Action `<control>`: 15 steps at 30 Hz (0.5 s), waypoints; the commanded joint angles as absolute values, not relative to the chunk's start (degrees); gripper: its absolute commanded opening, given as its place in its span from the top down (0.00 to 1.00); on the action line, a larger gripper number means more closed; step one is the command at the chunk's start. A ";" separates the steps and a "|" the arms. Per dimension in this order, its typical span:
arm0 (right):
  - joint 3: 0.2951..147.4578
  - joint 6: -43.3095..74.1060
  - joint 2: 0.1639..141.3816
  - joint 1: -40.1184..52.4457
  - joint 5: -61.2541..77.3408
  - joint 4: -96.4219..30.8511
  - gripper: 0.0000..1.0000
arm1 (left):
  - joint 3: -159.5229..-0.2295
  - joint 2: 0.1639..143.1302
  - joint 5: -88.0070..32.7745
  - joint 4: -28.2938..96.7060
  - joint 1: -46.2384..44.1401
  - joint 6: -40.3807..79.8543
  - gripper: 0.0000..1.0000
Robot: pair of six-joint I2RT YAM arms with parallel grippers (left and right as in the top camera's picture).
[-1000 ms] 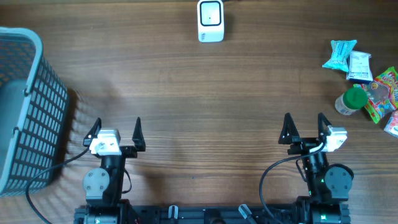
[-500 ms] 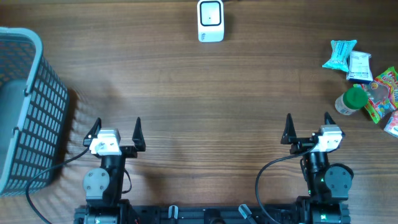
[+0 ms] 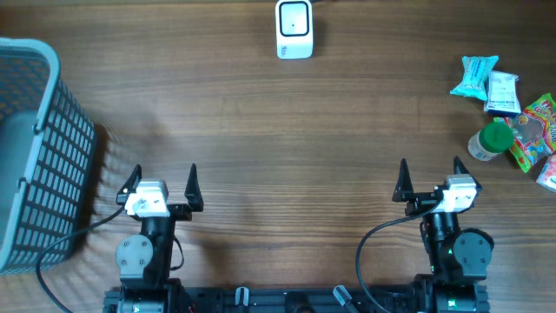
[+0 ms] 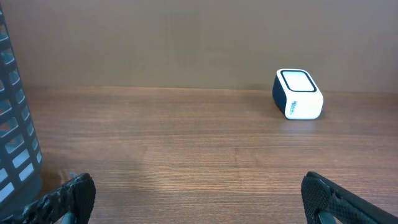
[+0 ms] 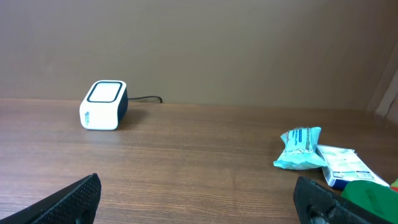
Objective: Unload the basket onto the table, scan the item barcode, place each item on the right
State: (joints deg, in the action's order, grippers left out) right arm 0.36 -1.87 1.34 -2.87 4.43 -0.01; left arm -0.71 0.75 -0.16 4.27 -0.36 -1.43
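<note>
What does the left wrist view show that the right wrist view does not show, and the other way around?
Only the left wrist view: the grey mesh basket at its left edge. Only the right wrist view: a light blue packet, a white packet beside it, a green cap in the lower right corner, and a black cable. Both: the white scanner standing on the wooden table.

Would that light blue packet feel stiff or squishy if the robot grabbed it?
Probably squishy and light: the light blue packet looks like a puffy film wrapper with crimped ends. Its shiny skin may slip. Lying flat on the table, it likely won't roll.
</note>
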 commanded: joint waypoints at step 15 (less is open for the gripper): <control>0.32 -3.03 1.78 -2.63 4.51 0.14 0.00 | -0.32 0.27 -1.26 4.32 0.01 -2.57 0.00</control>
State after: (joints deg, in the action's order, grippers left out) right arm 0.36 -1.89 1.34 -2.87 4.45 -0.01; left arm -0.71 0.75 -0.16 4.27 -0.36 -1.43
